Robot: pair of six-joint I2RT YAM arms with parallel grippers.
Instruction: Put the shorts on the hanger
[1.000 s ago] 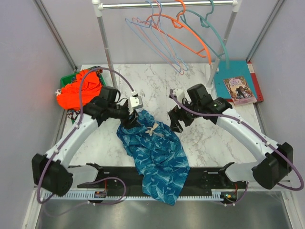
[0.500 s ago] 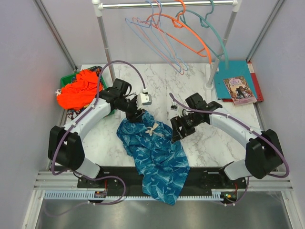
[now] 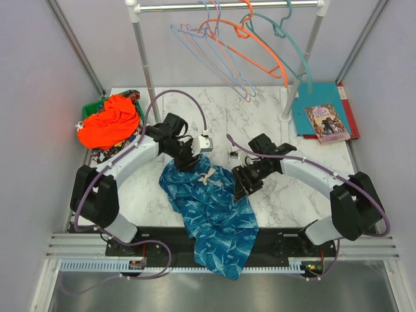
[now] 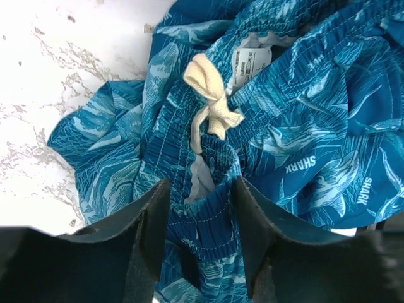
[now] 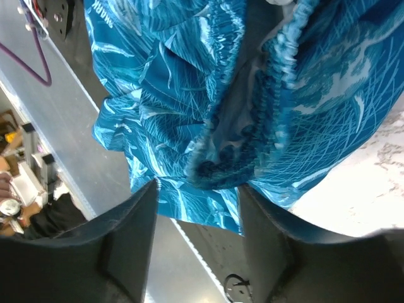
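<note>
The shorts [image 3: 211, 208] lie crumpled on the marble table, their lower end hanging over the near edge. Their white drawstring [image 4: 211, 101] is knotted at the waistband. My left gripper [image 3: 189, 160] is open at the shorts' top edge; in the left wrist view a fold of the elastic waistband sits between its spread fingers [image 4: 201, 208]. My right gripper [image 3: 240, 186] is open at the shorts' right edge, with the gathered waistband just beyond its fingertips [image 5: 197, 189]. The pale blue hanger [image 3: 197, 47] hangs on the rail at the back, away from both grippers.
The rail [image 3: 227, 6] also holds a pink, an orange [image 3: 260, 45] and a teal hanger [image 3: 296, 45]. A rack post [image 3: 144, 58] stands behind the left arm. An orange garment [image 3: 107, 123] fills a green bin at left. Books [image 3: 325, 120] lie at back right.
Both arms have closed in on the shorts. The left gripper has moved down onto the waistband. The right gripper has moved down to the shorts' right edge.
</note>
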